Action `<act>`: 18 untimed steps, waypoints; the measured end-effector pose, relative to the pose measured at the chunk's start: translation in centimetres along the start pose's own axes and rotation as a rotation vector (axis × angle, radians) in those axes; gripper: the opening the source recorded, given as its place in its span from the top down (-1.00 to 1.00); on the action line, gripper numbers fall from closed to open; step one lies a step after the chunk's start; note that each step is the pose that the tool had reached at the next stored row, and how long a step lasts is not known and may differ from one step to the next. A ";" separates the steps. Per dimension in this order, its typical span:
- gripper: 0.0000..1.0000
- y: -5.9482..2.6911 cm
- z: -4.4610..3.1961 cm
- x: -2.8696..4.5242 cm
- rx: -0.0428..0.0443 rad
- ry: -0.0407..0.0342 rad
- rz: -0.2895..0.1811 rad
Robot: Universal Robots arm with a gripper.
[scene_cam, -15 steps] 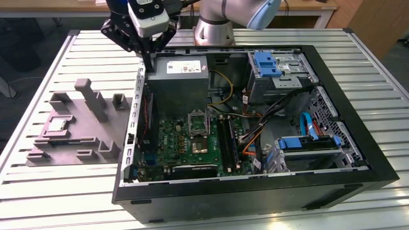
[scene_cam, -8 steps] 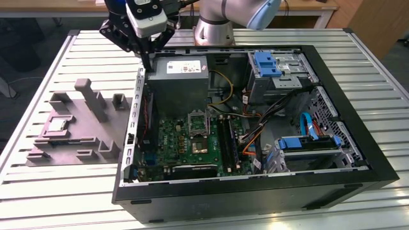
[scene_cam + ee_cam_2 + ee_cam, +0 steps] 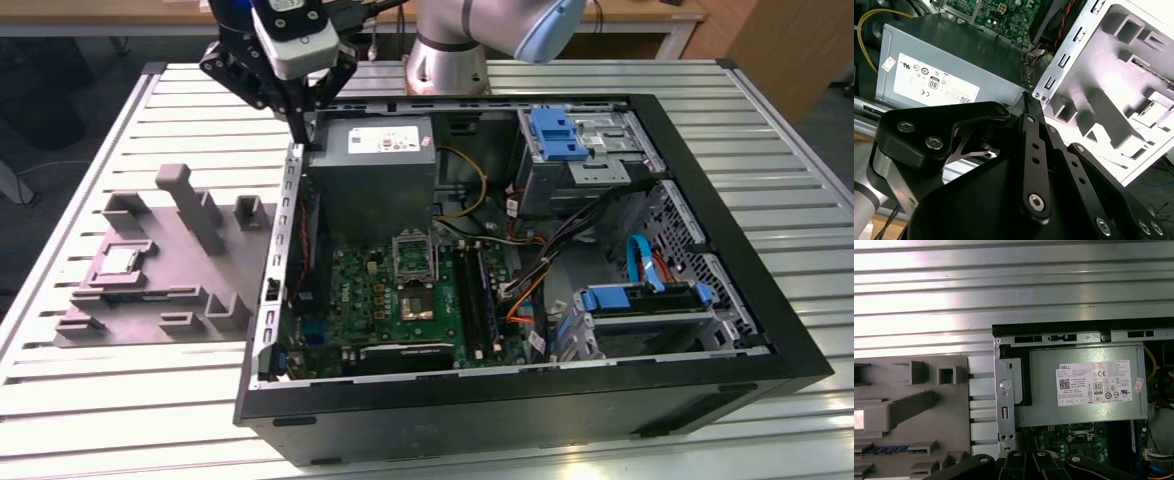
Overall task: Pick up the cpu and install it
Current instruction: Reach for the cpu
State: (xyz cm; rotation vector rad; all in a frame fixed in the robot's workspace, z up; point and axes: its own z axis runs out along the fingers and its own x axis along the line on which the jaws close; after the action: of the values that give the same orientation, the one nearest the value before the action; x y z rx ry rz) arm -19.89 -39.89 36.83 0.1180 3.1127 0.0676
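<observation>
The cpu [image 3: 120, 262], a small silvery square, lies flat in a recess of the grey fixture plate [image 3: 174, 285] at the exterior view's left, outside the computer case. My gripper [image 3: 302, 135] hangs above the case's far left corner, beside the power supply [image 3: 380, 165]. It is well away from the cpu and higher than it. In the second wrist view its black fingers [image 3: 1030, 107] meet at the tip and nothing shows between them. On the green motherboard [image 3: 360, 290] the cpu socket [image 3: 415, 300] lies with its metal frame [image 3: 412, 255] lifted.
The open black case [image 3: 721, 330] takes up the middle of the slatted metal table [image 3: 134, 420]. Inside are cables, blue drive brackets [image 3: 554, 135] and a drive cage [image 3: 641, 305]. Upright blocks [image 3: 187, 205] rise from the fixture plate. The arm's base [image 3: 447, 60] stands behind the case.
</observation>
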 end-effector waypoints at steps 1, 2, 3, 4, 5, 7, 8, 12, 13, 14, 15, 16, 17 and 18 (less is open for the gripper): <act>0.79 0.00 0.01 0.06 -0.0001 -0.0001 0.000; 0.79 -0.01 0.01 0.11 -0.0001 -0.0001 0.000; 0.79 -0.01 0.02 0.16 -0.0001 -0.0001 0.000; 0.79 -0.02 0.02 0.21 0.0000 0.0000 0.000; 0.79 -0.02 0.03 0.25 0.0000 0.0000 0.000; 0.79 -0.03 0.05 0.34 -0.0001 0.0000 0.000; 0.79 -0.03 0.05 0.38 0.0000 0.0000 0.000; 0.79 -0.04 0.08 0.52 0.0000 0.0000 0.000; 0.79 -0.05 0.09 0.55 0.0000 0.0000 0.000; 0.79 -0.05 0.09 0.57 0.0000 0.0000 0.000; 0.79 -0.05 0.10 0.60 0.0000 0.0000 0.000; 0.79 -0.05 0.11 0.63 -0.0001 0.0000 0.000; 0.79 -0.06 0.12 0.67 0.0000 0.0000 0.000; 0.79 -0.06 0.14 0.70 -0.0001 0.0000 0.000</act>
State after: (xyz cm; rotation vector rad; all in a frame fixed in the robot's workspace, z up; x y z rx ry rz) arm -20.59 -39.89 36.67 0.1180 3.1126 0.0677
